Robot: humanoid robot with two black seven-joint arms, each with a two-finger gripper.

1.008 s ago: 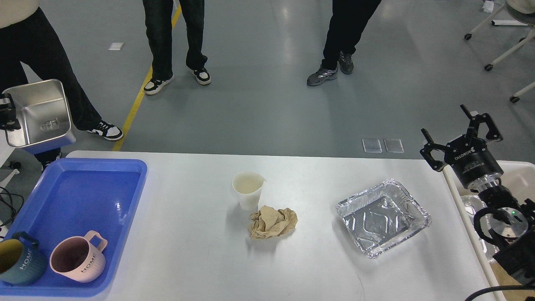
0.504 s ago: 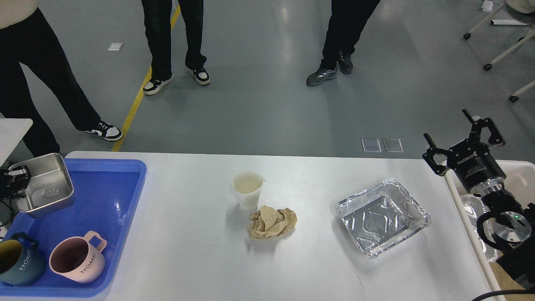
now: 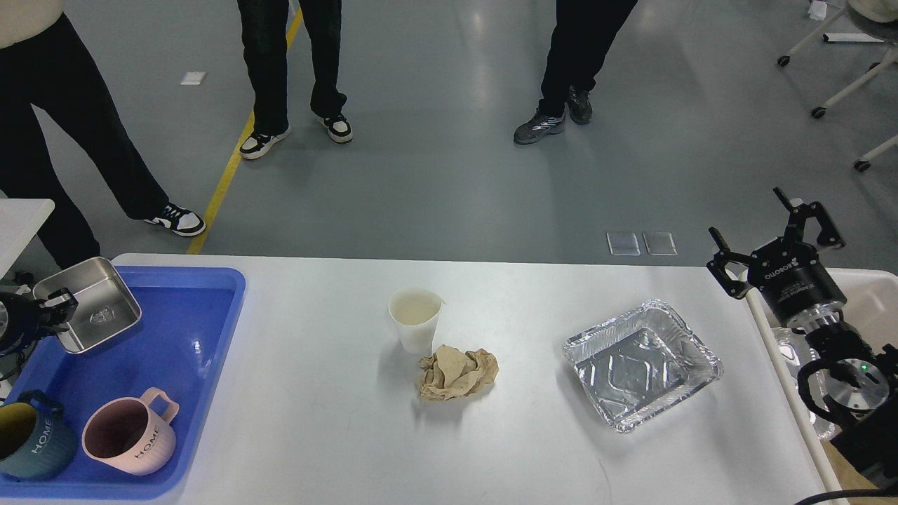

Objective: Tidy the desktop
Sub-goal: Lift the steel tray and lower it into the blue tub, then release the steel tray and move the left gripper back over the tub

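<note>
Jaws apart over white desktop (image 3: pixel 337 435)

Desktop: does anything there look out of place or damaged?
On the desktop, a crumpled brown paper wad lies loose against the white paper cup. The foil tray sits askew, its rim dented.

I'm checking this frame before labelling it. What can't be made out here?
- Left claw: at the head view's left edge, dark, finger positions on the steel pan unclear.
- Blue mug: cut off by the left edge.
- Bin contents: hidden behind the right arm.
- Bystanders: cropped above the legs.
</note>
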